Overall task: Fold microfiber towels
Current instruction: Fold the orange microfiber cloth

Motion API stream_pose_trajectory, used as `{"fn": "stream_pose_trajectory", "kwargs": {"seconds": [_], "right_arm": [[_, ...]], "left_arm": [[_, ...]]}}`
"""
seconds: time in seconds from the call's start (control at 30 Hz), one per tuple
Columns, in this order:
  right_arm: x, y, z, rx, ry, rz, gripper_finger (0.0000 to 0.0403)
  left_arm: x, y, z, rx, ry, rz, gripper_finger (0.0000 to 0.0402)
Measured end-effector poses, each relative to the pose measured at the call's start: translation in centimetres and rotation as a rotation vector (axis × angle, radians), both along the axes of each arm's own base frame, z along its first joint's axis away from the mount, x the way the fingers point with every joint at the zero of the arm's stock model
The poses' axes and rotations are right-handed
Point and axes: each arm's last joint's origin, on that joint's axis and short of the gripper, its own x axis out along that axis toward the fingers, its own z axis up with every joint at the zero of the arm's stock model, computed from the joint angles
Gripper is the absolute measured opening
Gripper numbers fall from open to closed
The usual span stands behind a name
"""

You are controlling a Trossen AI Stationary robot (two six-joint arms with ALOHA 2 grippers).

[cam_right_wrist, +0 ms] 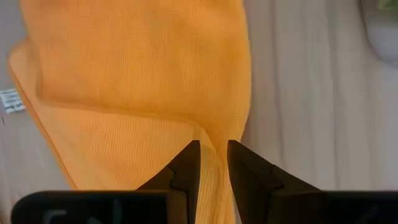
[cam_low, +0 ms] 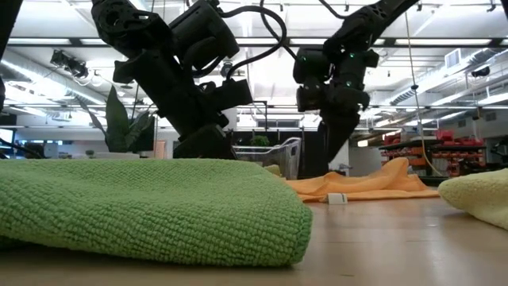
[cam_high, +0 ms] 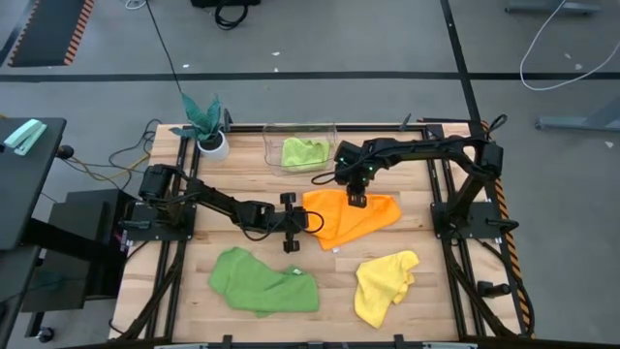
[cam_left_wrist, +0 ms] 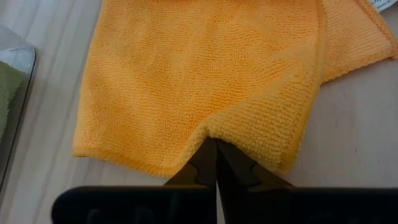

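Note:
The orange towel (cam_high: 354,218) lies partly folded over at the table's middle, its white tag (cam_low: 337,199) showing. My left gripper (cam_high: 308,221) is at its left edge, shut on it (cam_left_wrist: 216,146). My right gripper (cam_high: 356,200) stands over its far edge, part open above the cloth (cam_right_wrist: 213,146). The darker green towel (cam_high: 263,281) and the yellow towel (cam_high: 386,284) lie crumpled near the table's front. The light lime green towel (cam_high: 303,152) lies in the clear bin. My left gripper pinches the orange towel's left edge (cam_left_wrist: 214,130) between its two shut fingers, slanting down from the table's left. The edge puckers inward at the fingertips. One layer or several, I cannot tell. The towel lies on the table. My right gripper hovers part open over the orange towel (cam_right_wrist: 214,134) near its far edge with nothing between its two fingers, pointing steeply down. The cloth lies below the fingers. The rest of the towel lies on the table.
A clear plastic bin (cam_high: 334,131) stands at the far middle, close behind my right gripper. A teal-leaved plant in a white pot (cam_high: 208,131) stands at the far left. Bare wood (cam_high: 426,174) shows right of the orange towel.

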Motion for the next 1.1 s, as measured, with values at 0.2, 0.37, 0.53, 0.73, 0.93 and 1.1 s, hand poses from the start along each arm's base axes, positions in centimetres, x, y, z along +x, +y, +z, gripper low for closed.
{"fn": "stream_pose_trajectory", "kwargs": {"seconds": [0.2,0.37,0.53,0.73,0.93,1.1], "right_arm": [[0.2,0.0,-1.7,0.028,0.060,0.009,0.0088],[0.3,0.2,-2.1,0.048,0.070,0.010,0.0088],[0.1,0.7,-2.0,0.063,0.097,0.022,0.0088],[0.1,0.8,-2.0,0.063,0.100,0.026,0.0088],[0.0,0.8,-2.0,0.059,0.099,0.043,0.0088],[-0.2,0.8,-2.1,0.058,0.115,0.075,0.0088]], "left_arm": [[0.0,0.0,0.0,-0.016,-0.007,0.017,0.0010],[0.0,0.0,0.0,-0.021,-0.007,0.018,0.0005],[0.0,0.0,0.0,-0.023,-0.007,0.019,0.0011],[0.0,0.0,0.0,-0.024,-0.007,0.020,0.0007],[0.0,0.0,0.0,-0.024,-0.007,0.020,0.0006],[0.0,0.0,0.0,-0.037,-0.013,0.034,0.0011]]}}
